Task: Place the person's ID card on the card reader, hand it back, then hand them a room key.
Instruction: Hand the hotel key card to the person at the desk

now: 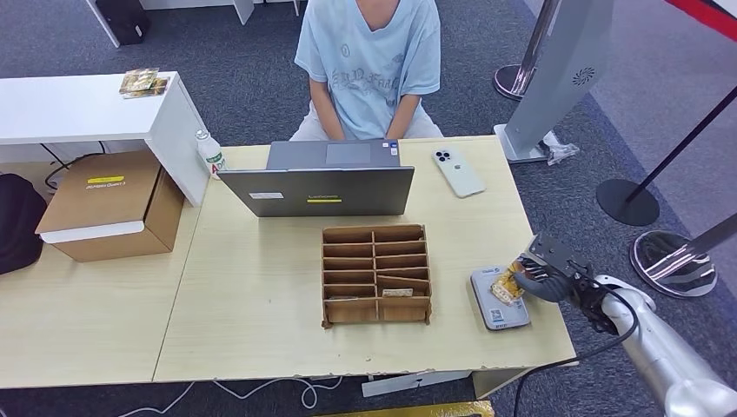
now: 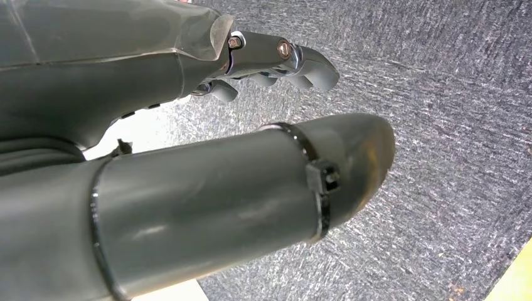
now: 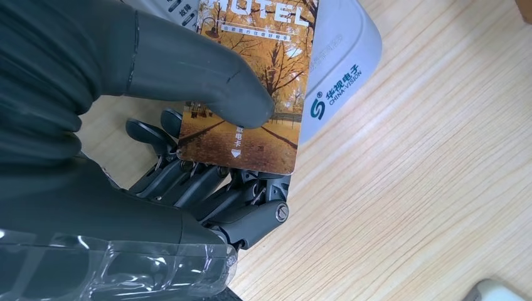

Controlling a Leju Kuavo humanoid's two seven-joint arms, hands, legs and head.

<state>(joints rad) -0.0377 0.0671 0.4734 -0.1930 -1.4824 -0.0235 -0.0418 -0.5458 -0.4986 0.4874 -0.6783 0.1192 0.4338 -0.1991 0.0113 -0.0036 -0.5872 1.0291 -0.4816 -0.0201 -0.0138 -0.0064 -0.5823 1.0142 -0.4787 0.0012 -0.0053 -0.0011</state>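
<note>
My right hand (image 1: 549, 278) pinches a card (image 1: 507, 283) printed with autumn trees and the word HOTEL. In the right wrist view the thumb (image 3: 194, 72) presses on the card's face (image 3: 266, 147) and the fingers lie beneath it. The card hovers over or touches the edge of the grey card reader (image 1: 498, 306), which lies flat at the table's right front; its white shell (image 3: 348, 53) carries a China-Vision logo. My left hand (image 2: 219, 163) hangs over grey carpet, holding nothing. A person (image 1: 369, 61) in a light blue shirt sits across the table.
A cardboard slot organizer (image 1: 375, 274) stands mid-table with a card in one lower slot. Behind it are an open grey laptop (image 1: 322, 187) and a white phone (image 1: 458, 171). A water bottle (image 1: 209, 152) and a cardboard box (image 1: 113, 204) stand on the left.
</note>
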